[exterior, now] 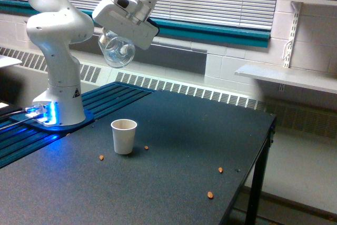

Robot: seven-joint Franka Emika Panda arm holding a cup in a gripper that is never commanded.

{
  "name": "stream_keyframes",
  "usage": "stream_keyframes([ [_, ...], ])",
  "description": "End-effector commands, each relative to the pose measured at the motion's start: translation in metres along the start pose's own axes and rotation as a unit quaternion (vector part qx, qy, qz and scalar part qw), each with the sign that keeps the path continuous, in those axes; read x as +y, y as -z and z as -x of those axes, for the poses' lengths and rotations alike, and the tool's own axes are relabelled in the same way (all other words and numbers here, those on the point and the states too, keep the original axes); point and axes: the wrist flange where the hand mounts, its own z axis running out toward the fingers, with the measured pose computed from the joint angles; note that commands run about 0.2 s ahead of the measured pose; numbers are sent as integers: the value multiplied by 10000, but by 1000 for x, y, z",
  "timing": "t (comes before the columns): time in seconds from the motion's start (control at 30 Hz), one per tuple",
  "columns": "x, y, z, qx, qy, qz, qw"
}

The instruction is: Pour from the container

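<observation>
High in the exterior view's upper left, my gripper (119, 34) is shut on the container (117, 50), a clear round-bodied jar. The jar hangs tilted under the white hand, well above the table, and looks nearly empty inside. Below it and slightly toward the exterior view's right stands a small white paper cup (124, 136), upright on the dark table (174, 146). The fingers themselves are mostly hidden behind the hand's housing and the jar.
Small orange-brown bits lie scattered on the table: one by the cup (146, 147), one at its left (101, 157), two nearer the right edge (210, 195). The arm's white base (58, 98) stands at the left. The table's edge (263, 146) drops off at the right.
</observation>
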Motion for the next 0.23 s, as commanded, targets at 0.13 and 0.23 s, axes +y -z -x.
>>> stream_keyframes([
  [0.13,-4,0,-5,-9,-20,0,10000],
  [0.23,-5,-1,-9,23,4,-21,10000],
])
